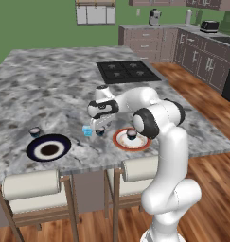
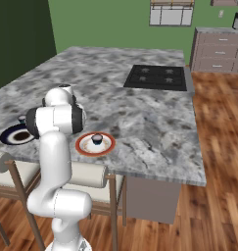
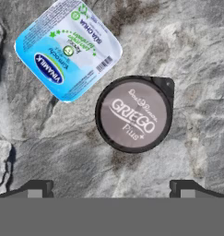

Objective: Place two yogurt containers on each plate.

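Hovering over Griego cup (image 3: 133, 114) | gripper (image 3: 111, 189) wide open | blue Vinamilk tub (image 3: 67, 50) just beside | advised centring before descent.

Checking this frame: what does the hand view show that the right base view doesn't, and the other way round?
Hand view: the light-blue tub beside a dark round cup on bare stone, lid print readable, the hand open below them. Right base view: the orange-rimmed plate carrying one cup, the navy plate, the cooktop. Shared: the grey marbled counter.
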